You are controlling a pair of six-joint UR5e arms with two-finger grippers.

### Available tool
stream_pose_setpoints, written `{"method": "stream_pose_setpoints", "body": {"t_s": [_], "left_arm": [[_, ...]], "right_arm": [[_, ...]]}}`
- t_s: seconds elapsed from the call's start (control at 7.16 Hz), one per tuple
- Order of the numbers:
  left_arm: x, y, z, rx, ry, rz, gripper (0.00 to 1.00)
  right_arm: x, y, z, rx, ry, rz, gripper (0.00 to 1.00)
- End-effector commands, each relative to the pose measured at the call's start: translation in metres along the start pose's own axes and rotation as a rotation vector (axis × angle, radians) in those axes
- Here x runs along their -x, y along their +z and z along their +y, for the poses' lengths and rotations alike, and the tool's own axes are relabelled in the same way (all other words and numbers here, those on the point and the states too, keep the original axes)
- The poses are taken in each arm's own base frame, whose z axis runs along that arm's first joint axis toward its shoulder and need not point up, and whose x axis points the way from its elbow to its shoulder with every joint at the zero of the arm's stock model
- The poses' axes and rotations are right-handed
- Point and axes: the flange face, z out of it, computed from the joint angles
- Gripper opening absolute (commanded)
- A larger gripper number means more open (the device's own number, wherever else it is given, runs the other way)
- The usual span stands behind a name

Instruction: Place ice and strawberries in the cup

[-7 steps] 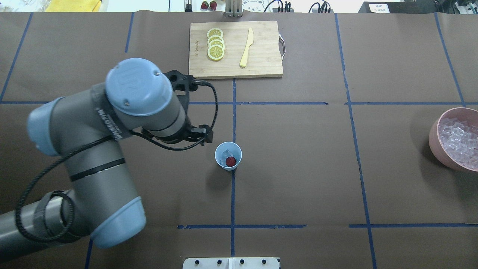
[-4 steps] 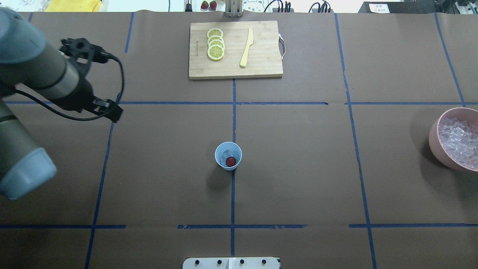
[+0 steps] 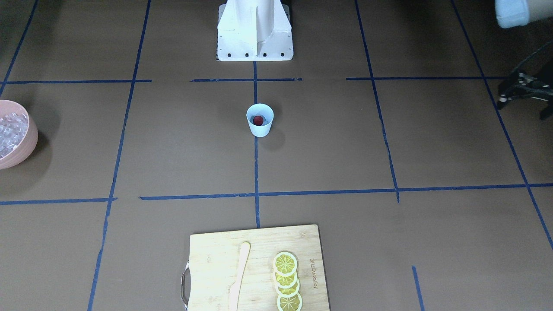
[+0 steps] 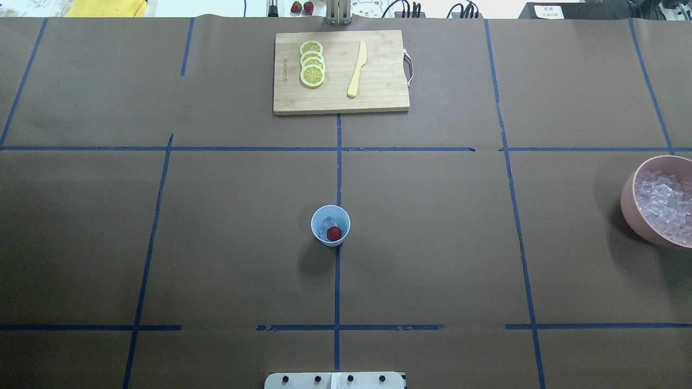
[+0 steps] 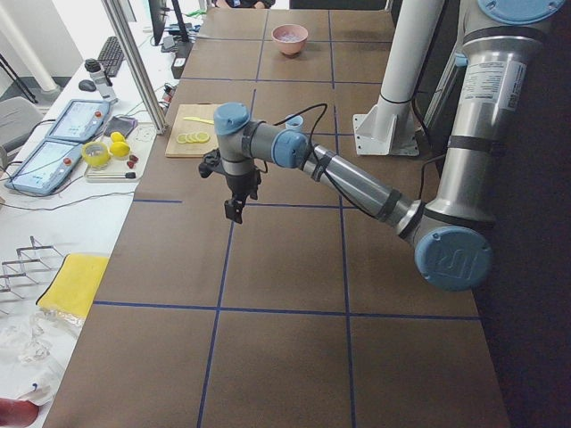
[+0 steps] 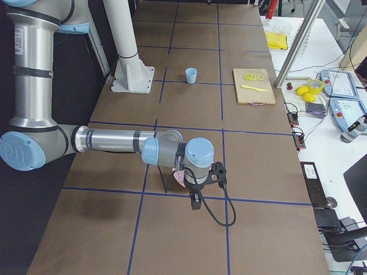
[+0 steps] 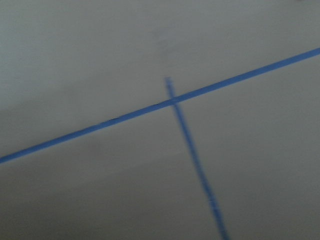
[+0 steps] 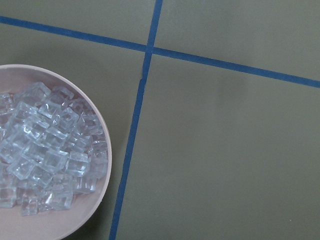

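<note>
I saw the small red strawberry [image 4: 334,233] beside a clear ice cube [image 4: 326,221] in the pale-blue plastic cup [image 4: 331,243]. I could not tell the grip of the left tool [image 5: 234,212] or the right tool [image 6: 195,204].

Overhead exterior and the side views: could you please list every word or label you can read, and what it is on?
Cutting board: engraved brand along one short edge, too small to read.
White sign behind the table: dark print, too small to read.
Right arm: lettering on its upright link, too blurred.
No text reads clearly.
</note>
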Motion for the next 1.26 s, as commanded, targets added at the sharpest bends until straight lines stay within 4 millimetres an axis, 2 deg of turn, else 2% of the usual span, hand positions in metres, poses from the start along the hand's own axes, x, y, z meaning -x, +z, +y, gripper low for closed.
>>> {"method": "stream_pose_setpoints", "body": {"t_s": [0.0,0.14,0.28,0.42,0.56,0.7,0.84,1.12], "left_arm": [[0.132,0.034,0.058,0.007,-0.061,0.103,1.0],[0.147,0.051,0.095,0.032,-0.11,0.117,1.0],[0.155,0.059,0.119,0.019,-0.111,0.107,1.0],[0.169,0.054,0.135,-0.037,-0.103,0.081,1.0],[0.178,0.03,0.14,-0.107,-0.105,0.052,1.0],[0.184,0.025,0.142,-0.108,-0.133,0.045,1.0],[0.187,0.022,0.141,-0.09,-0.259,0.01,1.0],[0.185,0.024,0.146,-0.087,-0.297,0.005,1.0]], "right_arm": [[-0.001,0.002,0.002,0.003,0.003,-0.001,0.99],[-0.001,0.003,0.004,0.004,0.002,-0.001,0.99],[-0.001,0.003,0.004,0.004,0.004,-0.001,0.99],[-0.001,0.003,0.004,0.004,0.002,-0.001,0.99],[-0.001,0.003,0.004,0.004,0.004,-0.001,0.99],[-0.001,0.003,0.004,0.004,0.004,-0.001,0.99],[-0.001,0.003,0.005,0.005,0.005,-0.001,0.99],[-0.001,0.003,0.005,0.005,0.006,-0.001,0.99]]}}
